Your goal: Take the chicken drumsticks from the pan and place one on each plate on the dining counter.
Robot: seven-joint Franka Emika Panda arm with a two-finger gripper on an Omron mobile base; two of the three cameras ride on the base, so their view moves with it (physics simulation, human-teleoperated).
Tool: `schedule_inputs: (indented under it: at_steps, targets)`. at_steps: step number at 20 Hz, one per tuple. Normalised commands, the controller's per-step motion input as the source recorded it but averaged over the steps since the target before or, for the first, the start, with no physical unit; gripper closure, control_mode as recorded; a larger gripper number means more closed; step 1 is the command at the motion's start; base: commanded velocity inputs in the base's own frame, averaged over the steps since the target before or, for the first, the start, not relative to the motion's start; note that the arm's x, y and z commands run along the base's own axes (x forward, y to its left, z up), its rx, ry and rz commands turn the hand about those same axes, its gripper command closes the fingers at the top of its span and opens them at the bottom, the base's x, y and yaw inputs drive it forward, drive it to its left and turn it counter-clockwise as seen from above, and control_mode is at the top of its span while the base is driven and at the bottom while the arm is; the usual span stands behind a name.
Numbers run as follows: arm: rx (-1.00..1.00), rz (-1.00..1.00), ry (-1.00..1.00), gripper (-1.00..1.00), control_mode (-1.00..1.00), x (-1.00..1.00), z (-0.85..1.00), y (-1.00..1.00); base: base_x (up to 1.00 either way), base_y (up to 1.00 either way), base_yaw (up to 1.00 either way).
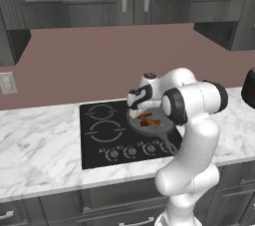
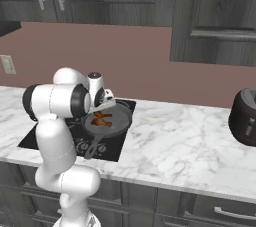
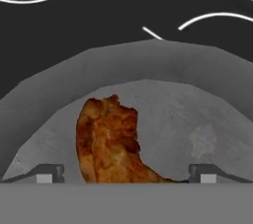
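1 drumstick (image 3: 106,139) lies between the wide-open gripper's (image 3: 126,172) fingertips; inside the pan (image 3: 197,94).

Drumstick (image 3: 108,139) cut off below in hand view; pan (image 1: 159,126) partly hidden behind the arm.

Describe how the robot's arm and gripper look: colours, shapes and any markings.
The arm is glossy white, built of rounded, bulbous segments with dark grey to black bands at the joints. The hand is white with a dark collar. The gripper has two small dark finger tips with pale grey pads. No cables or markings are visible.
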Motion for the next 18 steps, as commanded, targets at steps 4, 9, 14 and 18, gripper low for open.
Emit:
schedule_inputs:
  at_steps: [4, 9, 14, 18]
  targets:
    - [0.00, 0.00, 0.02, -1.00, -1.00, 0.06, -0.32, 0.00, 0.00, 0.00, 0.00]
    - [-0.05, 0.01, 0.06, -1.00, -1.00, 0.01, -0.60, 0.00, 0.00, 0.00, 0.00]
    - [-0.02, 0.03, 0.06, 1.00, -1.00, 0.13, -0.65, 0.00, 0.00, 0.00, 0.00]
    - [0.00, 0.02, 0.03, 1.00, -1.00, 0.01, -0.76, 0.00, 0.00, 0.00, 0.00]
